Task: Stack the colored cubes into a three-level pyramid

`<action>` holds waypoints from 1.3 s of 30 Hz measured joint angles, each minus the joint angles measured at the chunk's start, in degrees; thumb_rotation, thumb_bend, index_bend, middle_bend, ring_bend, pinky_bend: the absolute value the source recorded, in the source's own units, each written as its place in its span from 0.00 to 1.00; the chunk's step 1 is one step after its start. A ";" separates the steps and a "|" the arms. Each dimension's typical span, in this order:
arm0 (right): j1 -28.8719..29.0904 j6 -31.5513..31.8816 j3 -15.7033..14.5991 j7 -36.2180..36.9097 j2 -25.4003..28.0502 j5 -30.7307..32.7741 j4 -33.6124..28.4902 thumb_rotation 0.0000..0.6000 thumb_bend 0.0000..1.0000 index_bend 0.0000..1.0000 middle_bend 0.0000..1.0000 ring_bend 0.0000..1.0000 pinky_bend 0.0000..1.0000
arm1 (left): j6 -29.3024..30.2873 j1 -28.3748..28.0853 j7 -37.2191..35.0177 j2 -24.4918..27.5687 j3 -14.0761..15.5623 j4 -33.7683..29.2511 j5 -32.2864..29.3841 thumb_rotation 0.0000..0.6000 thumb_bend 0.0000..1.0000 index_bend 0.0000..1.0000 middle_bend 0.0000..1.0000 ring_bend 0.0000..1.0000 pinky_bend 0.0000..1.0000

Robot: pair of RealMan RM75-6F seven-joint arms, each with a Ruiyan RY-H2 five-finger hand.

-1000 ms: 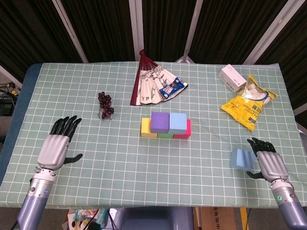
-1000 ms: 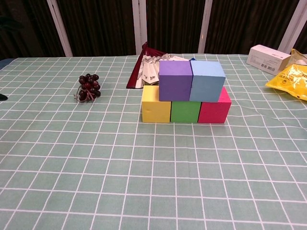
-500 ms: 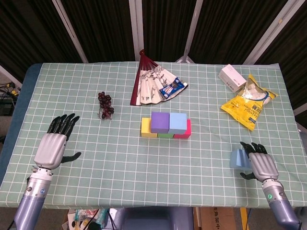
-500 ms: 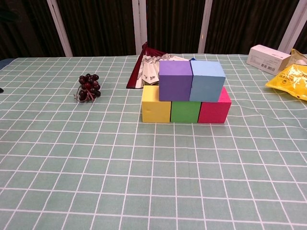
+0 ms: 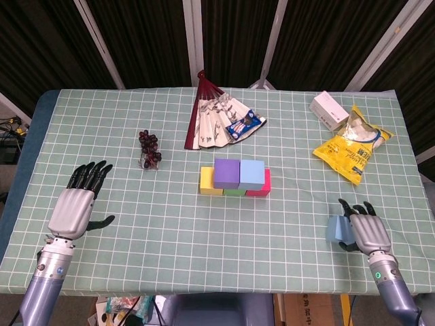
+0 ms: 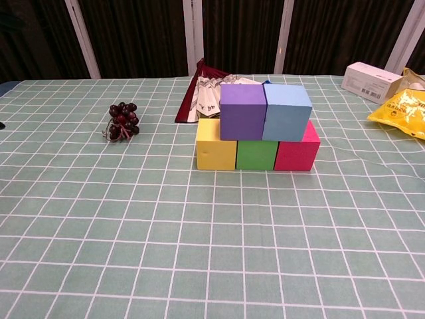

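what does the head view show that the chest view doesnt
Only the head view shows both hands: the left hand spread over the table, and the right hand against a loose light blue cube. Only the chest view shows the front faces of the yellow cube, green cube and pink cube. Both show the purple cube, blue cube, grapes, fan, white box and yellow bag.

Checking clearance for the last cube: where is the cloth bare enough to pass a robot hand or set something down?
Bare: the front strip between the left robot hand and the pale blue foam cube by the right robot hand, below the two-level cube stack. Crowded: behind it, the folding paper fan, dark grape bunch and yellow snack bag.
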 measured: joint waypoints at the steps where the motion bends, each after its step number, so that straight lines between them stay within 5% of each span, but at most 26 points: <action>1: -0.05 0.21 0.05 0.16 -0.08 -0.23 0.09 1.00 0.24 0.01 0.38 0.20 0.00 | -0.15 0.10 0.03 0.01 -0.13 0.02 0.02 1.00 0.10 0.00 0.02 0.00 0.00; 10: -0.82 2.54 0.91 2.58 0.64 -2.38 -1.46 1.00 0.24 0.02 0.39 0.20 0.00 | -1.62 1.01 -0.36 0.64 -1.45 -0.21 -0.14 1.00 0.10 0.00 0.02 0.00 0.00; 22: -0.02 5.63 5.36 2.02 8.60 -2.06 -13.46 1.00 0.24 0.02 0.41 0.20 0.00 | -4.08 1.50 -1.10 1.53 -3.13 -0.13 -1.09 1.00 0.10 0.00 0.02 0.00 0.00; 32: 6.11 5.95 12.57 -6.46 18.41 6.80 -27.88 1.00 0.24 0.02 0.41 0.20 0.00 | -5.70 1.73 -1.51 2.36 -4.43 0.45 -2.18 1.00 0.10 0.00 0.02 0.00 0.00; 39: 14.85 5.29 17.02 -15.17 20.66 16.03 -33.35 1.00 0.24 0.02 0.41 0.20 0.00 | -6.91 1.91 -2.71 3.44 -5.40 0.48 -3.60 1.00 0.10 0.00 0.02 0.00 0.00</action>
